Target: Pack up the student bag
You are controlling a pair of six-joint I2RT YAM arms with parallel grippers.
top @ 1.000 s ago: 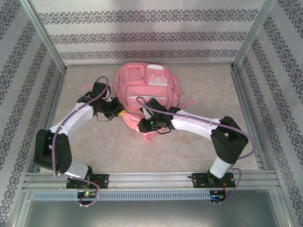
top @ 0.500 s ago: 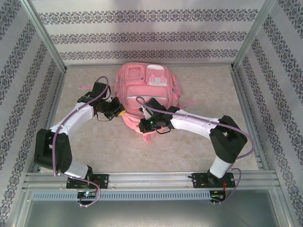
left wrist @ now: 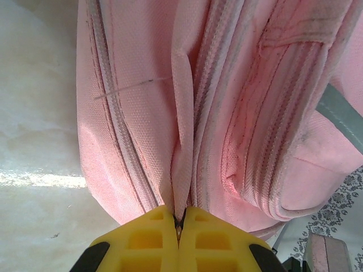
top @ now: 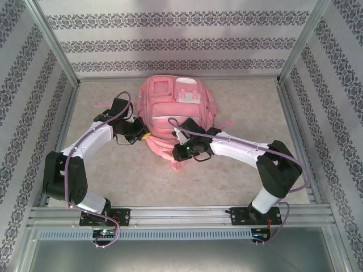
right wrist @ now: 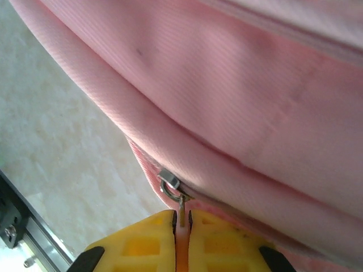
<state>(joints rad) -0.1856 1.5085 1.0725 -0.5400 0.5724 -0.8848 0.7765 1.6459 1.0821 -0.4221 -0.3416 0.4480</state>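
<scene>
The pink student bag [top: 173,105] lies flat at the table's middle back, pockets up. My left gripper [top: 144,136] is at its near left edge, yellow fingers [left wrist: 147,238] shut on a fold of pink fabric [left wrist: 182,170] beside a zip line. At the bag's near end my right gripper [top: 177,152] is shut on the metal zip pull [right wrist: 180,207]. The silver zip slider [right wrist: 169,181] sits just beyond the fingertips, on the seam of the bag [right wrist: 238,102].
Patterned walls and metal frame posts [top: 57,45] enclose the beige table [top: 238,187]. A pink strap [top: 224,123] trails out to the bag's right, another strap [top: 102,105] to its left. A metal rail [right wrist: 22,232] runs along the near edge.
My right gripper has shifted a little right along the bag's bottom and closed on the zip pull. The left arm has barely moved.
</scene>
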